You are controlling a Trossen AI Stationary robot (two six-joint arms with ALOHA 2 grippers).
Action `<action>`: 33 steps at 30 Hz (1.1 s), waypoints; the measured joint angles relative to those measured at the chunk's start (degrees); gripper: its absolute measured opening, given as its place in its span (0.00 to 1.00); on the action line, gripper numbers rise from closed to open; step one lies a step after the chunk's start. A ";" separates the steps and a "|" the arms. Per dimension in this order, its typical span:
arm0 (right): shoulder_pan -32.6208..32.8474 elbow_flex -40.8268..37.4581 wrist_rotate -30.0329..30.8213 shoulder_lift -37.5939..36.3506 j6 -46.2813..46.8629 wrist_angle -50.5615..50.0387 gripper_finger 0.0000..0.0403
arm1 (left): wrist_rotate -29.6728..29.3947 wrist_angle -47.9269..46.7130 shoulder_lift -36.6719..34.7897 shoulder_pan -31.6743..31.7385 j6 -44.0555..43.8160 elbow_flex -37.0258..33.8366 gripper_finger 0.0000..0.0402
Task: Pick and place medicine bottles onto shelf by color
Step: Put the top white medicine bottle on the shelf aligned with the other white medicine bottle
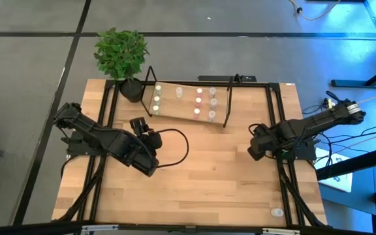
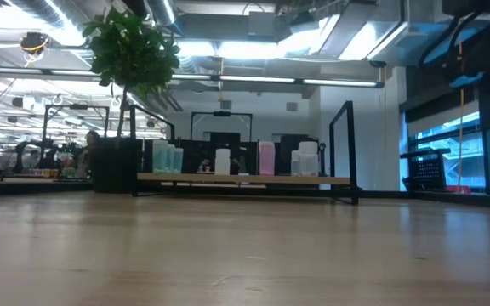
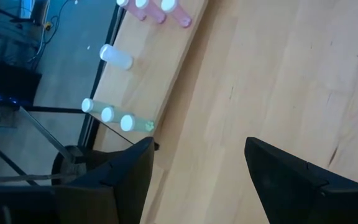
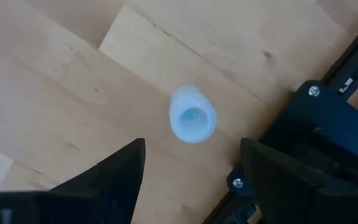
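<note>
The shelf (image 1: 189, 111) stands at the table's far middle, its board held up off the tabletop by its black frame. Several bottles stand upright on it: yellow-green (image 3: 109, 114) at its left end, then white (image 3: 115, 56), pink (image 3: 160, 9) and clear (image 1: 213, 98). My left gripper (image 3: 197, 146) hangs open above bare wood, left of centre and near the shelf's left end, holding nothing. A white bottle (image 4: 192, 114) stands upright on the tabletop beside a black rail. My right gripper (image 4: 191, 149) points down at the table's right side, open, with the bottle beyond its fingertips. Another white bottle (image 1: 277, 212) shows near the front right corner.
A potted plant (image 1: 121, 55) stands at the far left corner, close to the shelf's left end. Black frame rails (image 1: 281, 130) run front to back along both sides of the table. A black cable (image 1: 178, 145) loops beside my left arm. Bare wood (image 1: 207, 176) lies between the arms.
</note>
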 joint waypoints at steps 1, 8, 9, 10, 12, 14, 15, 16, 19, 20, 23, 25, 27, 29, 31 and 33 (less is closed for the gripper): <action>-0.19 0.00 -0.10 0.36 0.00 0.00 0.66 | 0.06 0.14 0.02 0.00 0.00 0.00 0.61; -0.30 0.00 -0.07 3.85 -0.79 0.30 0.66 | 0.15 0.26 0.02 -0.15 0.02 0.02 0.61; -0.30 0.00 -0.07 4.60 -0.80 0.28 0.66 | 0.15 0.27 0.02 -0.15 0.02 0.01 0.61; -0.30 0.00 -0.07 5.33 -0.82 0.30 0.66 | 0.15 0.24 0.02 -0.15 0.04 0.00 0.61; -0.30 0.00 -0.05 6.51 -0.83 0.31 0.66 | 0.15 0.22 0.02 -0.15 0.06 0.02 0.61; -0.30 -0.02 -0.07 7.74 -0.83 0.31 0.66 | 0.17 0.22 0.02 -0.17 0.07 0.00 0.61; -0.30 -0.02 -0.07 8.19 -0.83 0.31 0.66 | 0.17 0.20 0.02 -0.17 0.06 0.02 0.61; -0.30 -0.02 -0.07 8.67 -0.85 0.37 0.66 | 0.17 0.18 0.02 -0.17 0.09 0.02 0.61; -0.30 -0.09 0.11 10.18 -1.38 0.60 0.66 | 0.17 0.17 0.02 -0.28 0.09 0.01 0.61; -0.30 -0.33 0.34 10.47 -1.70 0.80 0.66 | 0.17 0.16 0.02 -0.28 0.09 0.02 0.61; -0.51 -3.01 0.38 10.81 -2.92 4.35 0.66 | 0.75 0.16 0.02 -0.31 0.09 0.02 0.61; -0.96 -3.30 1.20 11.10 -3.72 5.27 0.66 | 1.05 0.15 0.02 -0.31 0.11 0.01 0.61; -1.29 -3.30 2.21 11.47 -4.38 5.25 0.66 | 1.07 0.11 0.02 -0.28 0.09 0.02 0.61; -1.77 -3.24 2.50 11.44 -5.57 5.98 0.66 | 1.09 0.16 0.02 -0.28 0.11 0.02 0.61; -2.34 -3.29 1.11 11.54 -5.64 5.99 0.66 | 1.05 0.13 0.02 -0.28 0.11 0.02 0.61; -3.08 -3.69 -0.22 11.51 -5.80 6.09 0.66 | 1.07 0.17 0.02 -0.28 0.10 0.02 0.61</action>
